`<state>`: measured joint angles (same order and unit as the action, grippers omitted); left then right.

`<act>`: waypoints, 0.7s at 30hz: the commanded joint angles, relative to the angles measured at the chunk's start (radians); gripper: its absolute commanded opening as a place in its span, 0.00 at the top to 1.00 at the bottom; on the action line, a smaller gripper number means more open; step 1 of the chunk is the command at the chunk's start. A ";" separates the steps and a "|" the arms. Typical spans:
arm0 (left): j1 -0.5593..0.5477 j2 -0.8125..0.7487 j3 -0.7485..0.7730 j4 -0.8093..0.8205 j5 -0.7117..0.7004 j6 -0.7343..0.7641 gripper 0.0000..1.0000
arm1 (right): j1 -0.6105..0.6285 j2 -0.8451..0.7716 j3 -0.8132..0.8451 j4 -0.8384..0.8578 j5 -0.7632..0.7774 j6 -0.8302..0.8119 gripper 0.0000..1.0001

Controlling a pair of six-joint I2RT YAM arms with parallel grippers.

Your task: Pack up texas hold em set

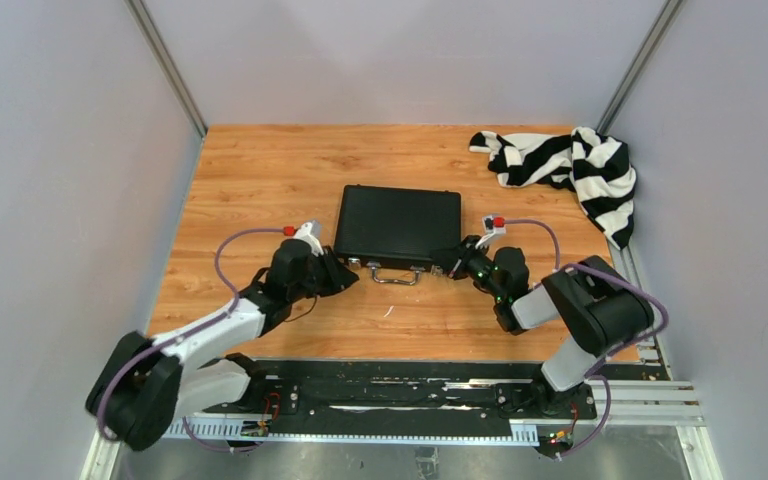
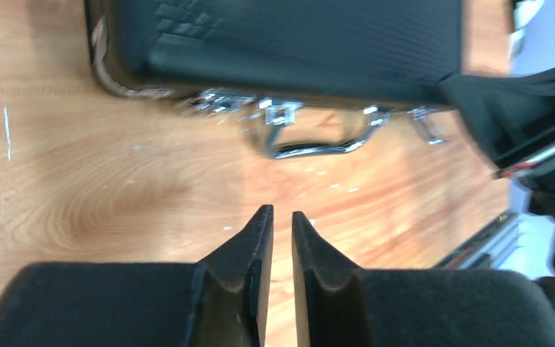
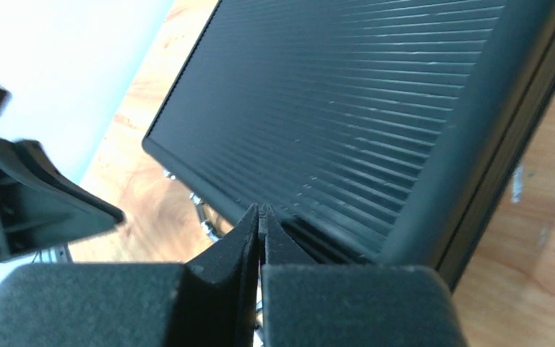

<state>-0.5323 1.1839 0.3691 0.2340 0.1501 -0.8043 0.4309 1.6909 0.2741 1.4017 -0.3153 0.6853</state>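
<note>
The black briefcase [image 1: 397, 225] of the texas hold em set lies closed in the middle of the table, its metal handle [image 1: 396, 276] facing the arms. Chips, cards, dice and buttons are out of view. My left gripper [image 1: 343, 274] sits low by the case's front left corner. In the left wrist view the left gripper [image 2: 277, 211] is shut to a thin slit with nothing in it, pointing across bare wood toward the handle [image 2: 318, 144] and case [image 2: 296, 43]. My right gripper [image 1: 457, 262] is at the front right corner; the right gripper [image 3: 260, 208] is shut and empty, tips over the ribbed lid [image 3: 376, 108].
A black-and-white striped cloth [image 1: 570, 170] lies bunched at the table's far right corner. Grey walls enclose the table on three sides. The right arm [image 2: 527, 130] shows at the right of the left wrist view, and the left arm [image 3: 22, 195] at the left of the right wrist view.
</note>
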 commanded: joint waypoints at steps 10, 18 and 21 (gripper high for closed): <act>-0.007 -0.246 0.208 -0.348 -0.166 0.110 0.24 | 0.059 -0.139 0.057 -0.655 0.080 -0.128 0.99; -0.005 -0.184 0.210 -0.320 -0.173 0.124 0.22 | 0.058 0.058 0.011 -0.568 0.114 -0.059 0.99; -0.005 -0.181 0.218 -0.320 -0.178 0.138 0.22 | 0.058 0.035 0.007 -0.564 0.106 -0.048 0.99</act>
<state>-0.5354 1.0008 0.5735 -0.0906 -0.0082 -0.7013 0.5041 1.6672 0.3218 1.0294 -0.3428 0.6121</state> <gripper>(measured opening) 0.776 0.006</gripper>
